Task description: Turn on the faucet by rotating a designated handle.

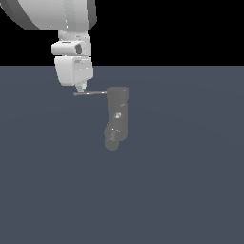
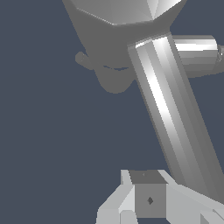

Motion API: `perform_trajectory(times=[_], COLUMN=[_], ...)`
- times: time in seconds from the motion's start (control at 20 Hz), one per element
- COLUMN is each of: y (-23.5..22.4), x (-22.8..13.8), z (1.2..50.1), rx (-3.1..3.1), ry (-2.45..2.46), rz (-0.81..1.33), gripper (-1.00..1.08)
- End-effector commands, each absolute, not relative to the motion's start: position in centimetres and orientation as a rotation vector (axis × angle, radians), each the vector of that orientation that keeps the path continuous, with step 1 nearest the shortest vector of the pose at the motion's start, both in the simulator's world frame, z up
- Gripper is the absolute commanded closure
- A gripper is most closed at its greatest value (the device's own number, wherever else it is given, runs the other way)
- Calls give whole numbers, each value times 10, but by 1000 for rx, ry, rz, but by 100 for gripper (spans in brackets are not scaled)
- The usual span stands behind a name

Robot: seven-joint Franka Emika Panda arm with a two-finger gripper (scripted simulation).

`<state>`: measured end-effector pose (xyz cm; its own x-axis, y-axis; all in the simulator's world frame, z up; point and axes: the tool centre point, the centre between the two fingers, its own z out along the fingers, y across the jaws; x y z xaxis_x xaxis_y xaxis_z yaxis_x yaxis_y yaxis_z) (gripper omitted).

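Note:
The faucet (image 1: 117, 112) is a dull grey upright cylinder on the dark floor, with a rounded spout stub (image 1: 111, 142) at its lower end. Its handle (image 1: 90, 93), a thin dark rod, sticks out from the faucet's top toward the exterior view's left. My white gripper (image 1: 81, 89) hangs directly over the rod's outer end, its pointed tip touching or almost touching it. The fingers look pressed together with nothing between them. In the wrist view the handle (image 2: 170, 113) runs as a bright bar from the faucet (image 2: 113, 30) down to my gripper (image 2: 148, 194).
The flat dark blue-grey floor (image 1: 190, 190) spreads around the faucet. My white arm (image 1: 57, 14) comes down from the upper part of the exterior view's left.

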<state>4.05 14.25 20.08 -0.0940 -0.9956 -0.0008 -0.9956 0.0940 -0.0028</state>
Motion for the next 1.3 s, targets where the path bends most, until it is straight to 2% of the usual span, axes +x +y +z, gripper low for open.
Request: perform_trajectory(times=[0.0, 0.6, 1.25], y=[144, 146, 118], x=[31, -2, -25], z=[201, 201, 201], rx=[-2117, -2116, -2108], ry=[2322, 2322, 2328], rz=[-1, 0, -2], gripper=[108, 108, 108])
